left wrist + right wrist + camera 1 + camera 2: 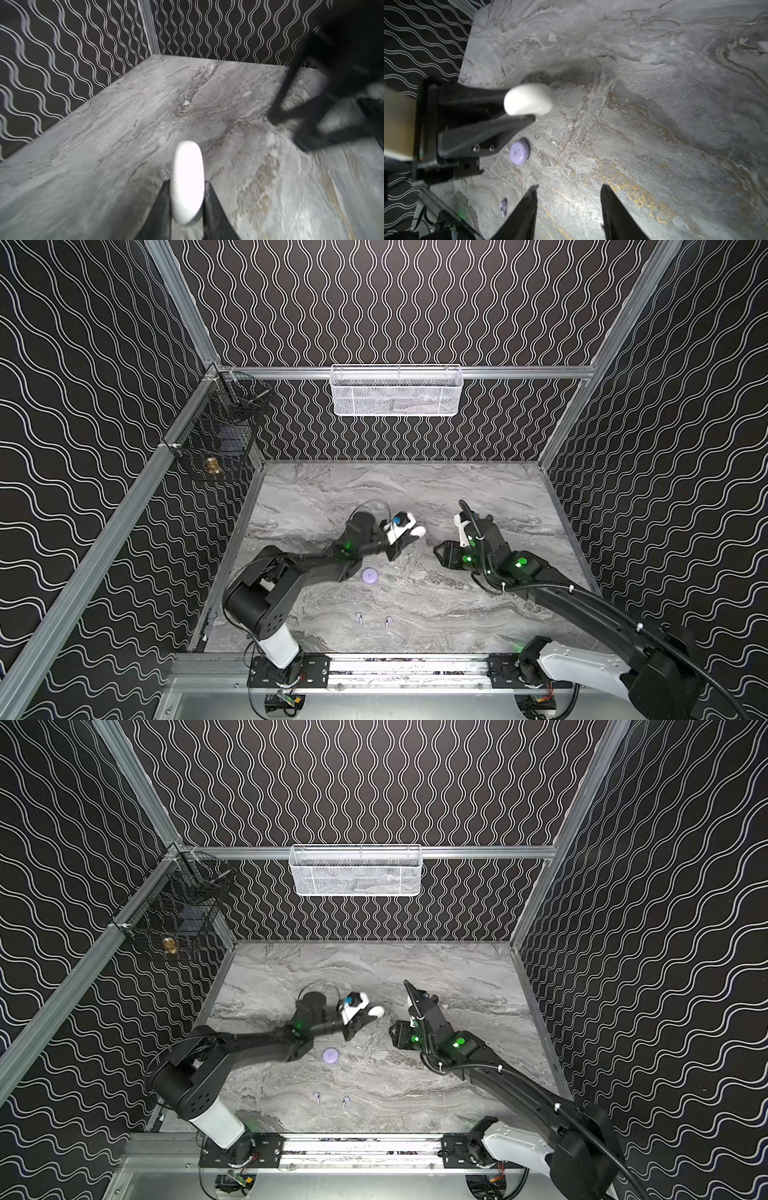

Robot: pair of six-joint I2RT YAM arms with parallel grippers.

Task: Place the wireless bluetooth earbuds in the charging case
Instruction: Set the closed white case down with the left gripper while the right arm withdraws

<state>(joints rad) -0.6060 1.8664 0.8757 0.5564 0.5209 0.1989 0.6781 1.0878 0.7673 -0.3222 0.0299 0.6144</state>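
The left gripper (411,536) clamps the white case (187,180) edgewise, raised beyond the lavender case (369,575), probably presenting its lid to the right gripper (569,187), whose jaws stand apart and empty. Both top views show two lavender earbuds (359,617) lying on the robot's side of the lavender case. The right wrist view catches only one, the left none.

White mesh basket (396,403), black wire basket (210,450), marble tabletop (374,489)

Between your left fingers (160,212) sits a white case (187,182) of smooth, glossy plastic; the fingers themselves look matt black. Under them the desk (124,124) shows smooth grey marble veining, and the lavender case (519,152) nearby looks satin-smooth plastic
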